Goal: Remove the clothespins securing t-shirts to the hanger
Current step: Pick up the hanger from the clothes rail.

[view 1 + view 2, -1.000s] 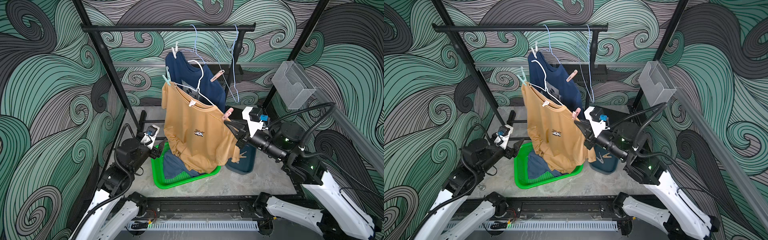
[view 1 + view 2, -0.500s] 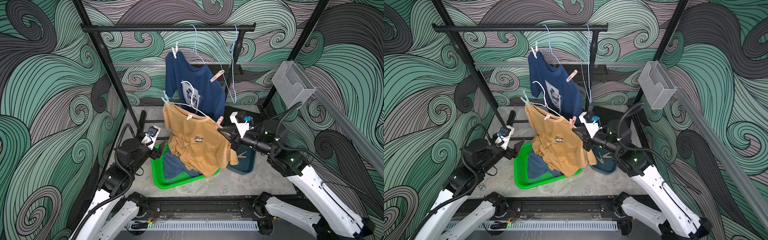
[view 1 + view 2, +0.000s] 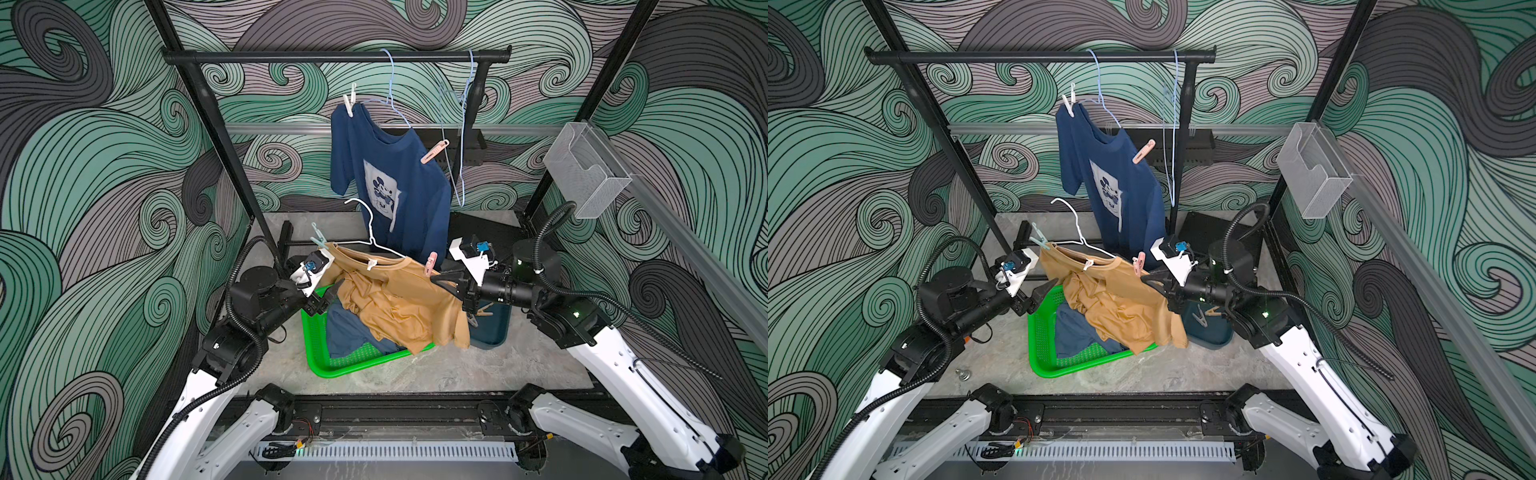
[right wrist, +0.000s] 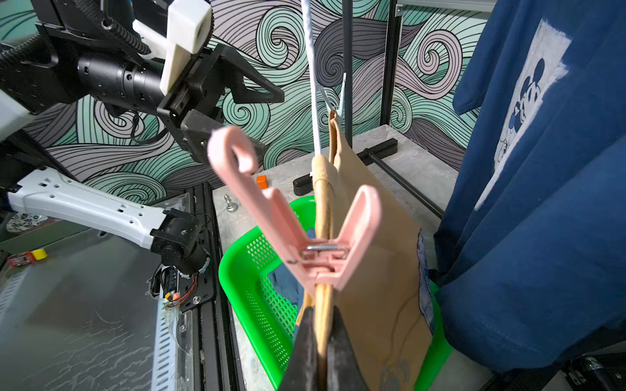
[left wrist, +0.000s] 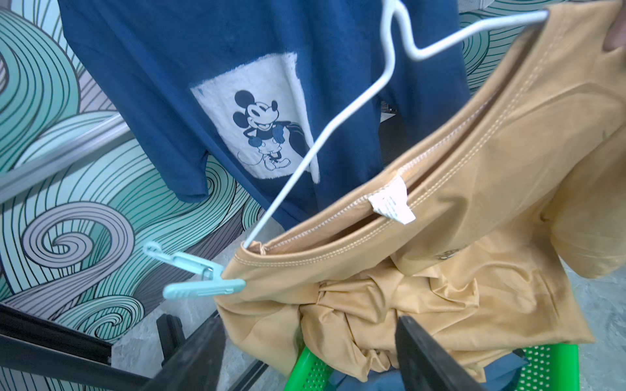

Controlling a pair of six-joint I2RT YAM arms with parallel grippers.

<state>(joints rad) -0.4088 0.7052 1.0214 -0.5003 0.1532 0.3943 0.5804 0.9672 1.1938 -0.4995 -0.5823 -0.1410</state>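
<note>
while the right gripper (image 4: 320, 325) has its fingers pinched tight on the shoulder edge of the tan t-shirt (image 3: 395, 299), the pink clothespin (image 4: 305, 243) sits clipped on that same edge just past the fingertips, nearly touching them. can't tell if the hanger wire is inside the pinch too. the white hanger (image 5: 321, 142) has its hook free in the air, and the shirt slumps away from the fingers into the green basket (image 3: 332, 365), on top of a blue t-shirt (image 3: 345, 332) lying in there. at the other shoulder the left gripper (image 5: 308, 321) has its fingers spread wide, not clamped on anything, and the mint clothespin (image 5: 200, 276) is clipped just beyond one fingertip, not touching it. well beyond both sets of fingers the navy t-shirt (image 3: 390, 178) hangs on a pale blue hanger (image 3: 390, 83) from the rail (image 3: 332, 57), with a white clothespin (image 3: 350, 99) and a peach clothespin (image 3: 434, 151) on its shoulders. just under the right fingers is a dark blue bin (image 3: 496, 332) with loose clothespins (image 3: 1204, 318) in it
</note>
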